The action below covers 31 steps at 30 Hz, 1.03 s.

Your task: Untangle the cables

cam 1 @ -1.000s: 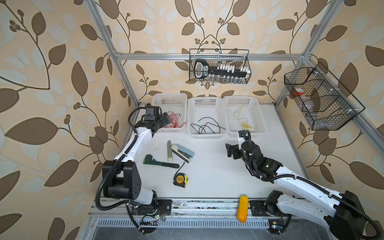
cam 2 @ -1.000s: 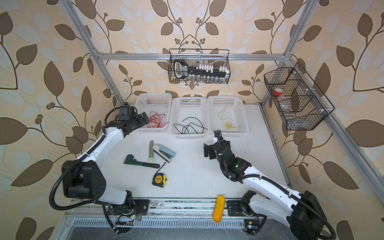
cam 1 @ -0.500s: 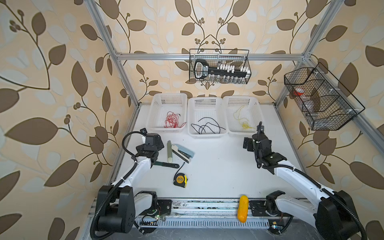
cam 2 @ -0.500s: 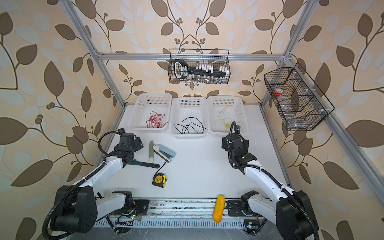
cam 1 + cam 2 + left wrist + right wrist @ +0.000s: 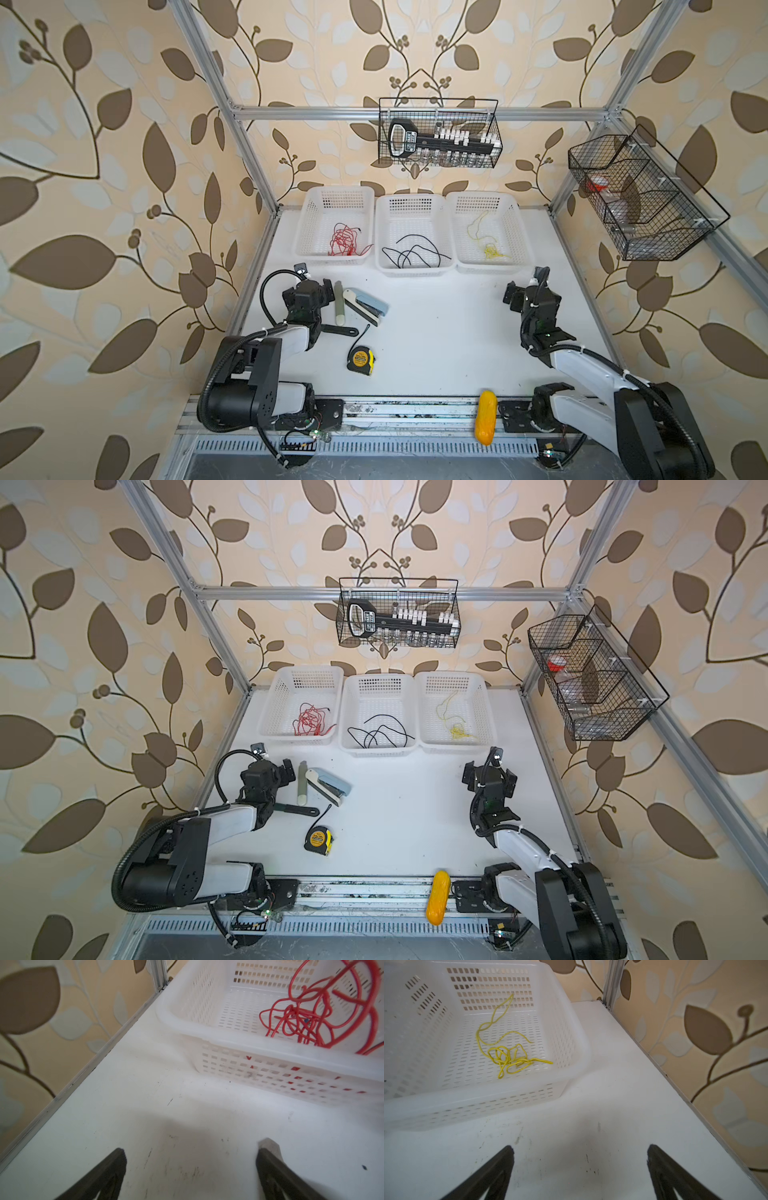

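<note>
Red cables (image 5: 345, 241) lie in a tangled bunch in the left white basket (image 5: 332, 261), also seen in the left wrist view as red cables (image 5: 311, 1018). Black cables (image 5: 411, 253) lie loosely in the middle basket (image 5: 411, 272). Yellow cables (image 5: 488, 245) sit in the right basket (image 5: 490, 268); the right wrist view shows the yellow cables (image 5: 506, 1053) partly knotted. My left gripper (image 5: 311, 290) (image 5: 192, 1149) hovers open over bare table before the red basket. My right gripper (image 5: 525, 284) (image 5: 581, 1147) stands open before the yellow basket. Neither holds anything.
Beside the left gripper lie a pale green stick (image 5: 339, 303), a blue-grey stapler (image 5: 365, 305), a dark hand tool (image 5: 340, 331) and a yellow tape measure (image 5: 360, 360). A yellow object (image 5: 485, 422) rests on the front rail. Wire baskets (image 5: 438, 137) (image 5: 640, 199) hang on the walls.
Both arms have drawn back. The left gripper left the red basket and came down toward the front left. The right gripper swung from the table's middle to the right side.
</note>
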{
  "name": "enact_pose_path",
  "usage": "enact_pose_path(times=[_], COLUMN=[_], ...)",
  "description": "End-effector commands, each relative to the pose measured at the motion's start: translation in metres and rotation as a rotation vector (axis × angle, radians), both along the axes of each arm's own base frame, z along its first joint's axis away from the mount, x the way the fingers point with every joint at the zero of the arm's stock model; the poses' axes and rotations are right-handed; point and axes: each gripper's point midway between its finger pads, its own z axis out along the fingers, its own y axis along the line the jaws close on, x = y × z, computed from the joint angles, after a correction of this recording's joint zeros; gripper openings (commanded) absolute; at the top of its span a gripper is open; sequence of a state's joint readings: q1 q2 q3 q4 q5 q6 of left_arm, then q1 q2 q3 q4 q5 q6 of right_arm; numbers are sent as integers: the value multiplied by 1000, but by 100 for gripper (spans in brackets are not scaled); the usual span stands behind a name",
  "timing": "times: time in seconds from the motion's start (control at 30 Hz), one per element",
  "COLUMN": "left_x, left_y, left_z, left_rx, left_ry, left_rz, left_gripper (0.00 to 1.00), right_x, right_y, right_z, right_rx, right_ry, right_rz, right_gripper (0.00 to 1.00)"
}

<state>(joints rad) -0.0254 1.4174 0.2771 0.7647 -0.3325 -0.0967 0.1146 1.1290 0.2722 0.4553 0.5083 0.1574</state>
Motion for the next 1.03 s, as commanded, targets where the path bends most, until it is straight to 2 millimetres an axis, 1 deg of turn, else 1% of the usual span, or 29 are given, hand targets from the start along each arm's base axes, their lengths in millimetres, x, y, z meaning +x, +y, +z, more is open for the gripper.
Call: enact_pose_path(times=[0.0, 0.07, 0.1, 0.13, 0.17, 0.2, 0.23, 0.27, 0.3, 0.37, 0.6, 0.67, 0.87, 1.0], left_x=[11, 15, 18, 23, 26, 26, 28, 28, 28, 29, 28, 28, 28, 28], left_y=[0, -1, -1, -4, -6, -5, -4, -4, -4, -4, -4, -4, -4, -4], left_z=[20, 15, 12, 12, 10, 7, 7, 7, 7, 7, 7, 7, 7, 7], left_rx=[30, 13, 22, 28, 24, 15, 18, 19, 13, 13, 11, 12, 12, 12], left_ry=[-155, -61, -55, -57, -31, 5, 4, -3, 8, 6, 6, 7, 6, 7], left_rz=[-19, -17, -25, -43, -52, -45, -43, -42, -43, -42, -44, -43, -44, -44], left_gripper=[99, 99, 99, 99, 99, 99, 99, 99, 99, 99, 99, 99, 99, 99], right_x=[17, 19, 20, 21, 24, 26, 26, 24, 24, 28, 26, 23, 28, 28], right_y=[5, 8, 9, 7, 15, 26, 27, 27, 27, 28, 27, 34, 35, 28], right_z=[29, 37, 37, 28, 27, 19, 18, 19, 15, 17, 16, 18, 15, 15], right_rx=[-25, -43, -48, -33, -40, -28, -22, -35, -27, -18, -19, -39, -20, -12], right_ry=[-148, -219, -239, -228, -249, -220, -235, -257, -229, -241, -233, -244, -230, -228], right_rz=[52, 75, 87, 84, 143, 214, 230, 232, 229, 247, 243, 265, 288, 257], right_gripper=[100, 100, 100, 100, 100, 100, 100, 100, 100, 100, 100, 100, 100, 100])
